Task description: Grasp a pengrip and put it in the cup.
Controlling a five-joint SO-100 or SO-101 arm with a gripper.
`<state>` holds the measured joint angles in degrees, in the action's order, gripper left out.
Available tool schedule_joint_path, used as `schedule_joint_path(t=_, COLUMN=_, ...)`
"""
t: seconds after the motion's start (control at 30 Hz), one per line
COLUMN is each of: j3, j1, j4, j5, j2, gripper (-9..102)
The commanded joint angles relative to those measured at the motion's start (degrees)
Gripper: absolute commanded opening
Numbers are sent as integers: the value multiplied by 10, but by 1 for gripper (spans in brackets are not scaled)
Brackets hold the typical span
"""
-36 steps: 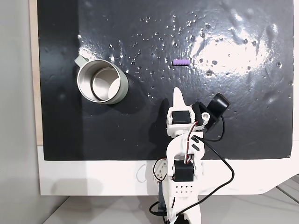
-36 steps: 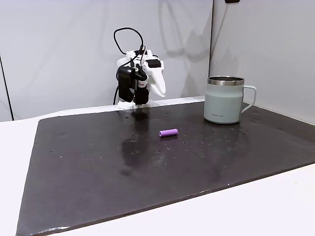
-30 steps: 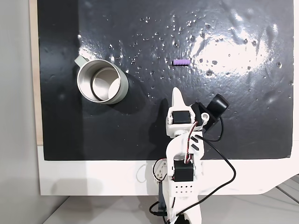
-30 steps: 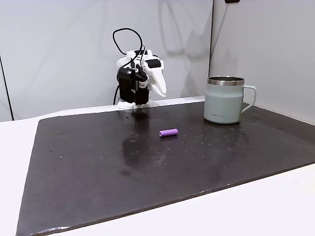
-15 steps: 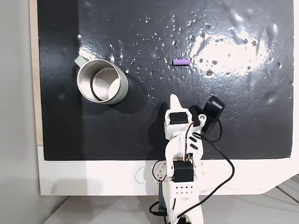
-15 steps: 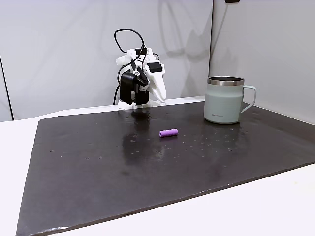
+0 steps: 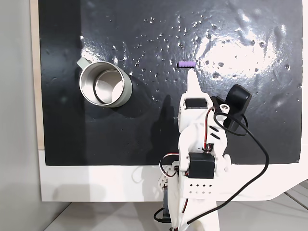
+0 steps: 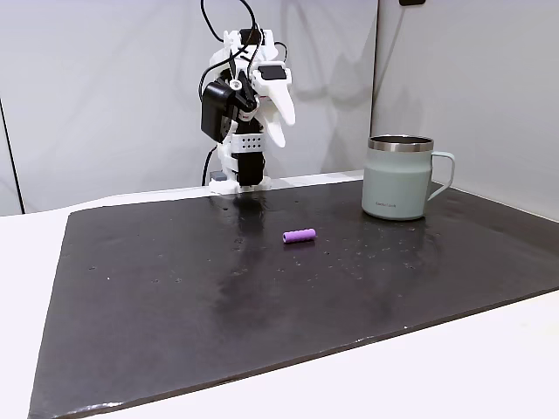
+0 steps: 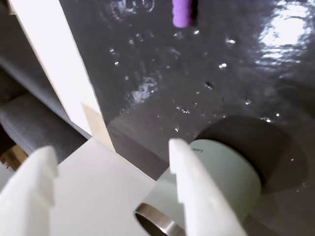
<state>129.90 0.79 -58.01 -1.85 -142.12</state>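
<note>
Purple and ribbed, the small soft-looking pengrip (image 7: pixel 186 64) lies flat on the black mat (image 7: pixel 144 134), upper centre of a fixed view, exactly where it lay a second ago; the side-on fixed view shows it (image 8: pixel 299 236) at mid-frame, and the wrist view catches it (image 9: pixel 181 13) at the top edge. What differs is the arm: it has risen and stretched forward since the earlier frames, so the white gripper (image 7: pixel 192 76) now ends just below the pengrip in the top-down fixed view and hangs high above the mat's far edge in the side-on one (image 8: pixel 278 109). In the wrist view its two pale plastic fingers (image 9: pixel 197 196) stand well apart, holding nothing. The cup (image 7: pixel 105 83), shiny metal inside with a matte grey-green wall and a small handle, stays at the left, well apart from the pengrip. The mat looks glossy, dimpled and speckled, resting on a white bench (image 7: pixel 96 183).
</note>
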Motion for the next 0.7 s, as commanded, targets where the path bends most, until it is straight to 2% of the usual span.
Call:
schedule_joint_path(t=0.0, j3=-123, j1=-4, j4=-40, j5=-4, j2=77, gripper=27)
schedule_joint_path(t=0.33, j3=-421, j1=-13, j4=-231, j5=17, j2=349, gripper=27)
schedule_joint_path(t=0.67, j3=-637, j1=-23, j4=-345, j5=21, j2=541, gripper=27)
